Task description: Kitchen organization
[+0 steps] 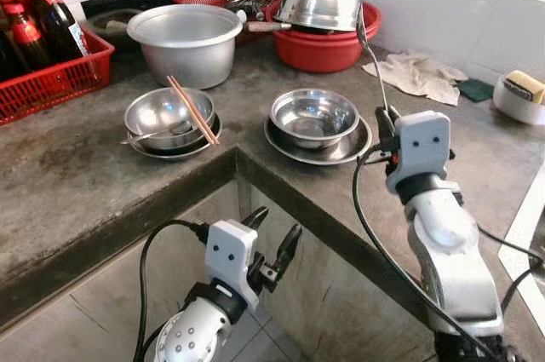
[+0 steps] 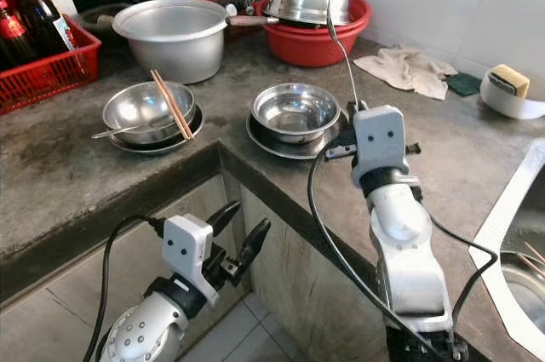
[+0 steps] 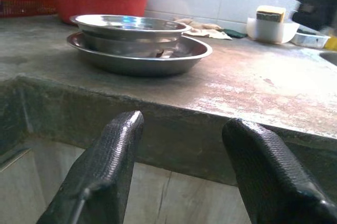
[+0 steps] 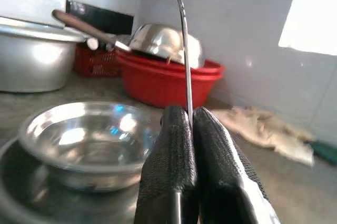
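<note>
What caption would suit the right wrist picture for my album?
Right claw shut on an upright spoon, beside a steel bowl on a kitchen counter.

On the counter, a bowl sits in a plate near the corner, and to its left a second bowl carries chopsticks across its rim. Behind them stand a pot and a basin (an upturned bowl inside). A basket of bottles lies far left, a cloth right.
</note>
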`<state>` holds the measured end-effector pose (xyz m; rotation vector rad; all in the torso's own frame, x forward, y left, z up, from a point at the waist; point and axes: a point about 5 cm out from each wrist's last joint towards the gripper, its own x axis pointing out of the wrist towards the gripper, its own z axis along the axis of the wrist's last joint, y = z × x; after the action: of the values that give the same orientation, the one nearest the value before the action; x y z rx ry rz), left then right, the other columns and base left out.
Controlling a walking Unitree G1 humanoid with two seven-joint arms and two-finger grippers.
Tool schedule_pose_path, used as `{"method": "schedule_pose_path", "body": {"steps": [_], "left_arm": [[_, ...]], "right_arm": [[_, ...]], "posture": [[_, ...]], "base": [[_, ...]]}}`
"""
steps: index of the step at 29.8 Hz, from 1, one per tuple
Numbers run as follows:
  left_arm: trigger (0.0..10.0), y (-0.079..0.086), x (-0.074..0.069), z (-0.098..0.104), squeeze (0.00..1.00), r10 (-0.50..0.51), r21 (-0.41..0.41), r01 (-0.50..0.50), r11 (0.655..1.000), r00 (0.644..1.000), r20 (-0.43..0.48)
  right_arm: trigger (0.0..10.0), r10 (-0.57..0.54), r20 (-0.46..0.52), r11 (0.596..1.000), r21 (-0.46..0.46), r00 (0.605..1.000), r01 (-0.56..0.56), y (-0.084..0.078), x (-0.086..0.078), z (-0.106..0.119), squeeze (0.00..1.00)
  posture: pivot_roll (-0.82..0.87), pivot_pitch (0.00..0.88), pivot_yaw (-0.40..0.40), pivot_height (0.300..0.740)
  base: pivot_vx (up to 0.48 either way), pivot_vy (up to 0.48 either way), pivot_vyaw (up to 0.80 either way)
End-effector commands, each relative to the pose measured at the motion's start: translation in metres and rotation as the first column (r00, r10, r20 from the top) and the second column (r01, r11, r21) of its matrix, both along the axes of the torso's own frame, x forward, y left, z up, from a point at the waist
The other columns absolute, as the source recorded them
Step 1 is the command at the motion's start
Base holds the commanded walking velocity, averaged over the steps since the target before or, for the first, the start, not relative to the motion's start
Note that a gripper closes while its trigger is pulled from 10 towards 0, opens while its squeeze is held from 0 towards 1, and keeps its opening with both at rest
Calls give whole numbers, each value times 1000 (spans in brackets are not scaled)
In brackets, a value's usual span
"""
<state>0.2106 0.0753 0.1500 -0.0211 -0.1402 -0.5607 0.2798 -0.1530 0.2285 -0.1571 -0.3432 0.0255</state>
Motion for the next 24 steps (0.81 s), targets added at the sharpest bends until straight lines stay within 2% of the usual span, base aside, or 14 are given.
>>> {"method": "schedule_pose_path", "body": {"steps": [1, 7, 12, 15, 17, 24], "left_arm": [[10000, 1, 0, -1, 0, 5, 13, -5, 1000, 1000, -1], [10000, 0, 0, -3, 0, -4, 34, 3, 999, 1000, 3], [10000, 0, 2, -4, 0, 1, 61, -1, 998, 1000, 8], [10000, -1, 2, -5, 0, -4, 76, 3, 997, 1000, 13], [10000, -2, 1, -5, 0, -6, 74, 5, 997, 1000, 12], [10000, 1, 4, -4, 0, 20, 50, -20, 999, 1000, -2]], "right_arm": [[10000, -12, 7, 1000, 19, 1000, 12, 0, -5, 2, 0], [10000, -18, -35, 997, 75, 999, 21, 4, -15, -10, 0], [10000, -40, -41, 996, 81, 998, 43, 4, -17, -11, 0], [10000, -38, -38, 996, 77, 999, 40, 5, -17, -11, 0], [10000, -36, -37, 997, 73, 999, 39, 6, -17, -10, 0], [10000, -17, -39, 996, 87, 999, 21, 12, -17, -10, 0]], "posture": [[148, 72, -37, 740], [143, 60, -31, 740], [141, 65, -25, 740], [139, 70, -24, 740], [139, 70, -24, 740], [143, 77, -27, 740]], "base": [[0, 0, 0], [0, 366, -774], [0, 0, -775], [0, -375, -775], [0, -431, -775], [0, 0, -775]]}}
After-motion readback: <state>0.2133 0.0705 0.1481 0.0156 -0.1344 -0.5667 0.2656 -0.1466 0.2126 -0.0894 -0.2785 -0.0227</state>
